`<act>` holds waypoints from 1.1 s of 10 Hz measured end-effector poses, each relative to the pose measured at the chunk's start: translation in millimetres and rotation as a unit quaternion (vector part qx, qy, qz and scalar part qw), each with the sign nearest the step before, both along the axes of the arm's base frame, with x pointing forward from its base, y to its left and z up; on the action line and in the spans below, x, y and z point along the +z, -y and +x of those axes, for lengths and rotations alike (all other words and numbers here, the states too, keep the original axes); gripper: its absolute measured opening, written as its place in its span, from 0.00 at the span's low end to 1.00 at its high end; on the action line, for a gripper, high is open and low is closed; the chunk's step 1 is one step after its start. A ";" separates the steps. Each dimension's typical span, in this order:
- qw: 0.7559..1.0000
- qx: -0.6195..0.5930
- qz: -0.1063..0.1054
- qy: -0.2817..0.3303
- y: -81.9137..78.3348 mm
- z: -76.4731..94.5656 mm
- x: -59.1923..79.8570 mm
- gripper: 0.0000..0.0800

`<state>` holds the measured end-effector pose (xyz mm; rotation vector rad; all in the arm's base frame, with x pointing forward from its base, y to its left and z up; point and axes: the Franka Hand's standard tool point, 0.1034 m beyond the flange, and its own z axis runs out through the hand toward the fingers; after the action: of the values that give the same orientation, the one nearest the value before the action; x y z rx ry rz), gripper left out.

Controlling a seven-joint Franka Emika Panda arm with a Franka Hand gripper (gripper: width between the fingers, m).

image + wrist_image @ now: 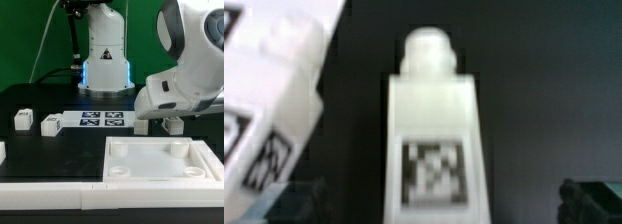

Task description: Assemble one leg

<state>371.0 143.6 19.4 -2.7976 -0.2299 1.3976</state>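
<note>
Black bench (40, 100), green curtain behind. Leg (434, 120) lies flat, tag up, just past the tray's (160, 178) far rim, right under the gripper (434, 200). Jaws look spread wide, one on either side, not touching it. So it's the grab step, I reckon: drop straight down, stay centred, pinch its flanks.

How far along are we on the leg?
Done: nothing seated; the tray shows bare corner sockets. In hand: the gripper hangs open over the leg, fingers either side, apparently not touching. Left: grasp it, carry it to a socket, seat it. Other small blocks wait near the marker board.
</note>
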 end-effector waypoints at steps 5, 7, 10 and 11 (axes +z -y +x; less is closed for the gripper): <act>0.999 0.005 0.009 -0.040 -2.8 5.6 -11.5 0.81; 0.999 0.006 0.009 -0.040 -3.0 5.2 -11.7 0.47; 0.999 0.006 0.009 -0.041 -3.0 5.0 -11.7 0.36; 0.999 0.006 0.009 -0.041 -3.0 5.0 -11.7 0.36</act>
<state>376.0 146.6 7.7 -2.7224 -0.2558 1.5012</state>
